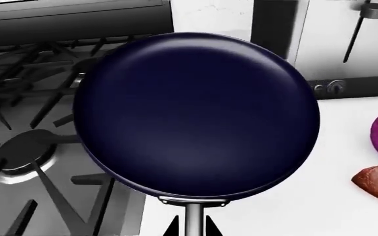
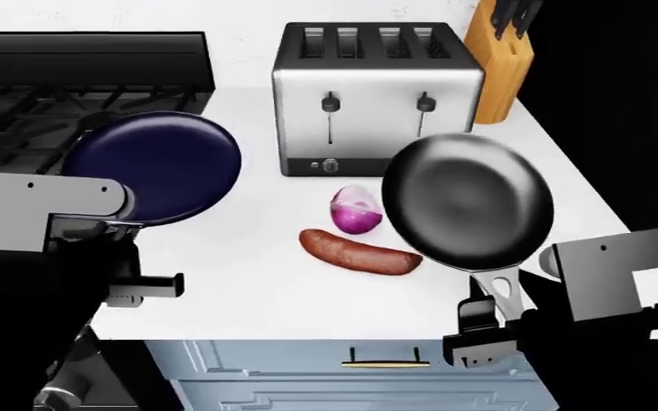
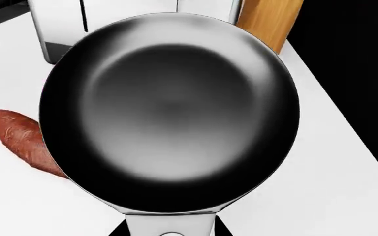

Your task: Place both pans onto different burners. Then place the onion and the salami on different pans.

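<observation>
Jaws on both sides grip pan handles. Left gripper (image 1: pixel 189 231) is clamped on the handle of the navy pan (image 2: pixel 158 167), only dark finger tips showing at bottom centre of the left wrist view, either side of the handle. Right gripper (image 3: pixel 169 231) is likewise closed on the grey metal handle of the black pan (image 2: pixel 466 201), tips just visible at the bottom edge of the right wrist view.

Navy pan sits at left-centre of the head view, over the boundary btwn stove and counter (image 2: pixel 249 274); can't tell if it's lifted or resting. In the left wrist view it fills the middle of the frame, w/ grates and a burner (image 1: pixel 21 157) at lower left, partly under its rim. No pan is centred on a burner yet.

Black pan is at right-centre of the head view, above the white counter, its rim overlapping the right end of the salami (image 2: pixel 358 251). Salami lies on the counter at centre, slightly below the onion (image 2: pixel 355 210), the two just beside each other, btwn the pans. Onion is near the front of the toaster (image 2: pixel 375 94), which stands at upper centre; a knife block (image 2: pixel 500 64) is at upper right, next to the toaster.

Right wrist view: salami end peeks out at left from under the pan rim.
</observation>
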Tool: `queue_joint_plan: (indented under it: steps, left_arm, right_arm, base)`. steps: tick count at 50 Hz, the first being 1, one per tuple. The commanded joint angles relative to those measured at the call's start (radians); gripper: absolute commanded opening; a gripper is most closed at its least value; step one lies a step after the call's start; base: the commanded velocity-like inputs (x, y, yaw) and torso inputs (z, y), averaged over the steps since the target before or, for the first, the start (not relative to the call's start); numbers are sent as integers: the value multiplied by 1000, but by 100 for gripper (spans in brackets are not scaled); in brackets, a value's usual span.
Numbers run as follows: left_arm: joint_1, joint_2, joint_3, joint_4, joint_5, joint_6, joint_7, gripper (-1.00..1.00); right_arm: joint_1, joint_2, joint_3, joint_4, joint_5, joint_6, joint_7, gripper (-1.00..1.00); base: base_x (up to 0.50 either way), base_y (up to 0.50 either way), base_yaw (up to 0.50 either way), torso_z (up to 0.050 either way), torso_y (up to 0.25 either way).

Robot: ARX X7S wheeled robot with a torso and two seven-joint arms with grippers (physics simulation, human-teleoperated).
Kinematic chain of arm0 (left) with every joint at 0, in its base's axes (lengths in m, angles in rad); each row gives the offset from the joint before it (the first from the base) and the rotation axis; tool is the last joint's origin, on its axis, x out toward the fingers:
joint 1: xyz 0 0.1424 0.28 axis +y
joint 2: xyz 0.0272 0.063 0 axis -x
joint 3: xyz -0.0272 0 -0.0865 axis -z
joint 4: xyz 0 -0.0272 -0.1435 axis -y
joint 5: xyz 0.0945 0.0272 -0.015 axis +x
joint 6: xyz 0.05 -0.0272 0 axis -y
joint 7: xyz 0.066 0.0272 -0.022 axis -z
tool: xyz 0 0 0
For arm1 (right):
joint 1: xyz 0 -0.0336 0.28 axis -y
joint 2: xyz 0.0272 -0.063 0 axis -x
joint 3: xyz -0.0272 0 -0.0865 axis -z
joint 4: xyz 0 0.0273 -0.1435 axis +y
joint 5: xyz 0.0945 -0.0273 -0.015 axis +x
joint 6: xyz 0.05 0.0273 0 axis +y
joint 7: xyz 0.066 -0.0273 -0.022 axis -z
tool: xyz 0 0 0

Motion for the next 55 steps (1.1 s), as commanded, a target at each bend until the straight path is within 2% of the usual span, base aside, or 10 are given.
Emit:
queue_joint_plan:
  steps: [1, 55]
  left_arm:
    - [-26, -9, -24, 1, 25, 3, -2, -100]
    - [29, -25, -42, 11, 65, 42, 56, -100]
  right_arm:
    - [35, 1, 28, -12, -35, -2, 11, -100]
    - [70, 6, -11, -18, -12, -12, 34, -100]
  base:
    - [0, 500, 0, 11, 0]
    - [0, 500, 0, 1, 4]
